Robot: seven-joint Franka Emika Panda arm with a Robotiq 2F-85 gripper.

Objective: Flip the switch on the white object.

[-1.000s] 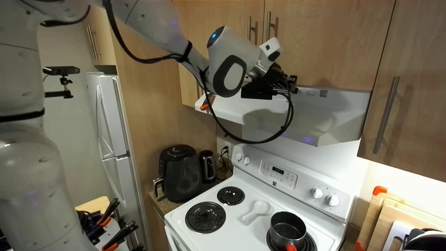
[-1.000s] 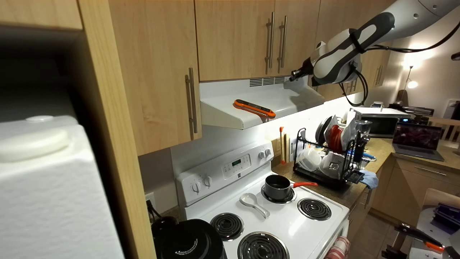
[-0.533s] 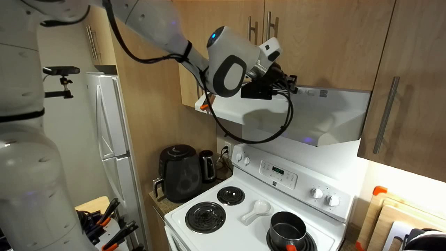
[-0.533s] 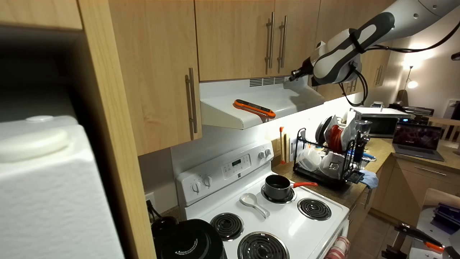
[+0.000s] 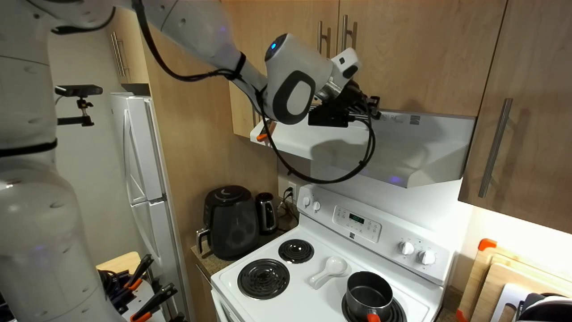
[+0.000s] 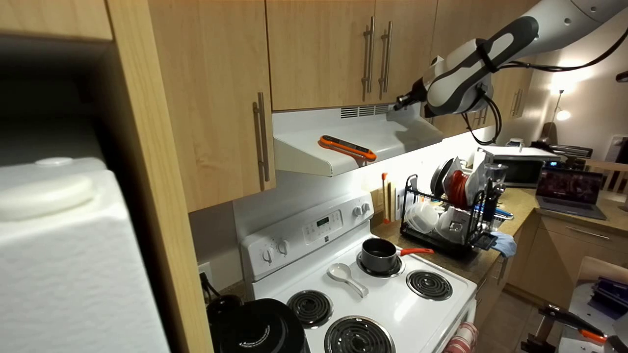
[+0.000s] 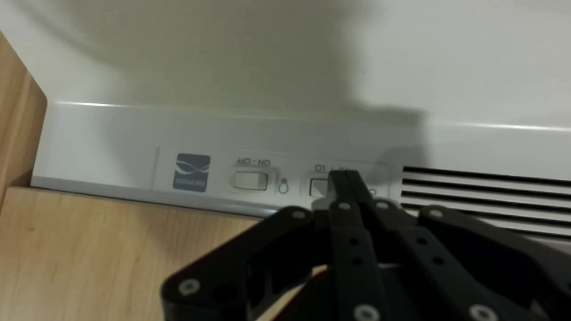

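Under wooden cabinets (image 6: 319, 54), a switch (image 7: 318, 187) on the white hood (image 7: 250, 71) is partly hidden by the clenched gripper (image 7: 346, 174); "KENMORE" (image 7: 191, 172) and "ON - OFF" (image 7: 253, 161) are read.

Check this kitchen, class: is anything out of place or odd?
Possibly the orange-edged black gadget on the range hood: it lies on the sloping front, where things might slide. No spill stands out.
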